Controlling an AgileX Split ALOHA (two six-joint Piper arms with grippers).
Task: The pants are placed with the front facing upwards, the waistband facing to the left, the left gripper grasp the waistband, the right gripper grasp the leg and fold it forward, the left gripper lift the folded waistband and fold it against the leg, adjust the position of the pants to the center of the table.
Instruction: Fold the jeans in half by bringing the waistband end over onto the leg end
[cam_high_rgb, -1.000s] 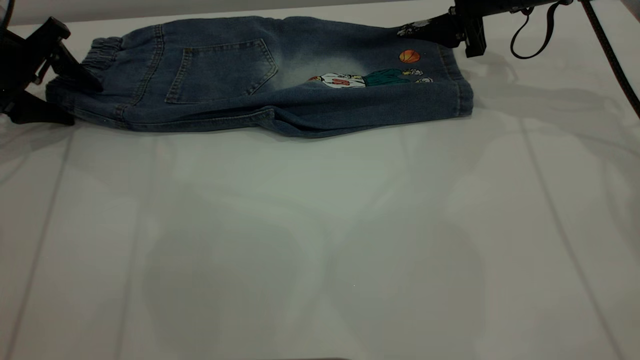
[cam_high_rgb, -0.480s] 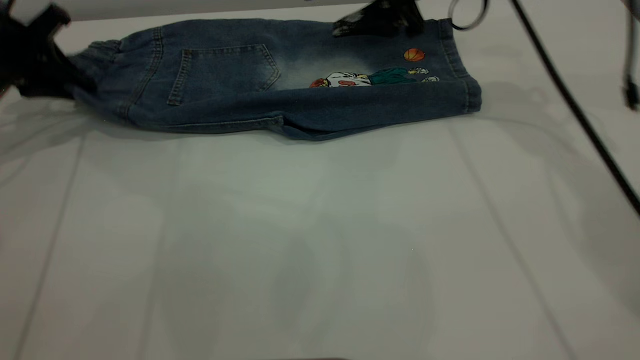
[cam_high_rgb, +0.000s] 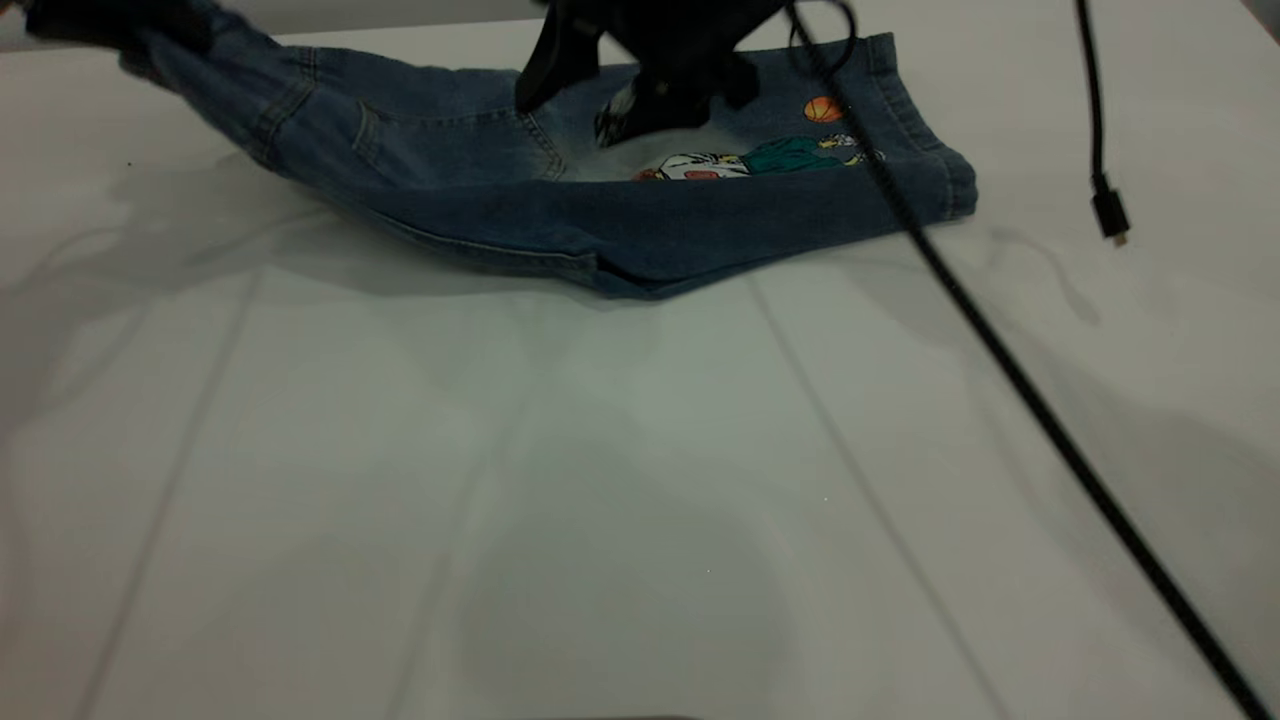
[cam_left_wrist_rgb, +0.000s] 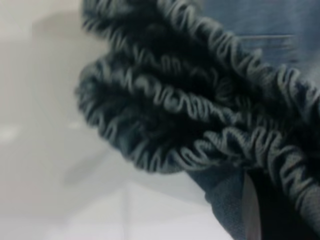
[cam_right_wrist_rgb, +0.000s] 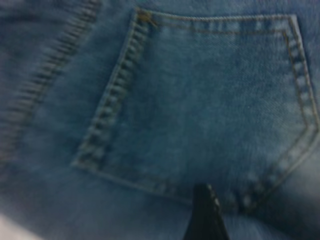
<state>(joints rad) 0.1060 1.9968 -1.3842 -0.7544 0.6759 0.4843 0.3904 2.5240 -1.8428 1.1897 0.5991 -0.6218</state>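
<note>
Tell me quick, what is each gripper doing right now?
Left gripper: shut on the waistband, lifted off the table.
Right gripper: over the pants near the back pocket; open or shut cannot be told.

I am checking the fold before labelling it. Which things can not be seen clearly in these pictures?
- Left claw: exterior view, cut by the top edge; its grip on the waistband is hidden by ruched cloth in the left wrist view.
- Right claw: dark over the pants; only one fingertip shows in the right wrist view, near the pocket.
</note>
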